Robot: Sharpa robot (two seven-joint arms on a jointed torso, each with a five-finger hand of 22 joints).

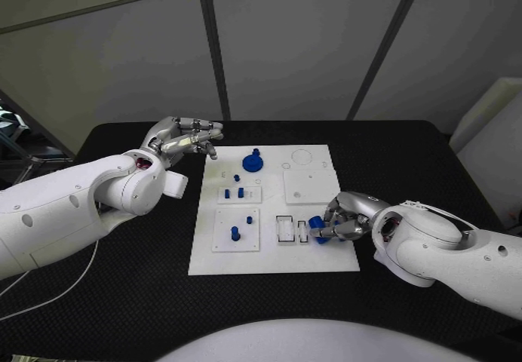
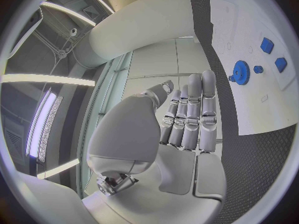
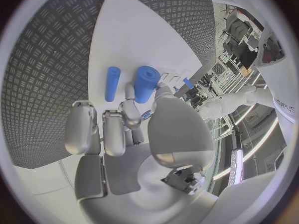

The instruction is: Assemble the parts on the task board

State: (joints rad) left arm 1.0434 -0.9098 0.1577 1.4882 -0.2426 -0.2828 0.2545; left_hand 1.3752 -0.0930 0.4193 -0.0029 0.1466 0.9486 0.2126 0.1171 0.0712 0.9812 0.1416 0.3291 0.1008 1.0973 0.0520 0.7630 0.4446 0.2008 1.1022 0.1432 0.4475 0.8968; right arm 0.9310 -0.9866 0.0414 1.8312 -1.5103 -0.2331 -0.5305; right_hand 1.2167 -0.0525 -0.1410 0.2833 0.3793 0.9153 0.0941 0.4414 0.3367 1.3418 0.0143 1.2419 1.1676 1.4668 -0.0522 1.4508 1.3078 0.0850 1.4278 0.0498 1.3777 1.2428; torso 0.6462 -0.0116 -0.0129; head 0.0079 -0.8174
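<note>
Mid-task: several blue parts (image 1: 241, 196) stand seated on the task board (image 1: 315, 260), right hand (image 1: 340, 221) apparently pinching a blue cylinder (image 3: 146, 83) at the near-right slots, left hand (image 1: 182, 136) empty, fingers loosely extended, far-left.

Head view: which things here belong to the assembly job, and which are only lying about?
Part of the job:
- task board
- blue gear at the board's far end
- blue pegs standing in the board
- blue part at the right hand

Only lying about:
- black table
- cable on the table under the left arm
- left hand, holding nothing, beside the board
</note>
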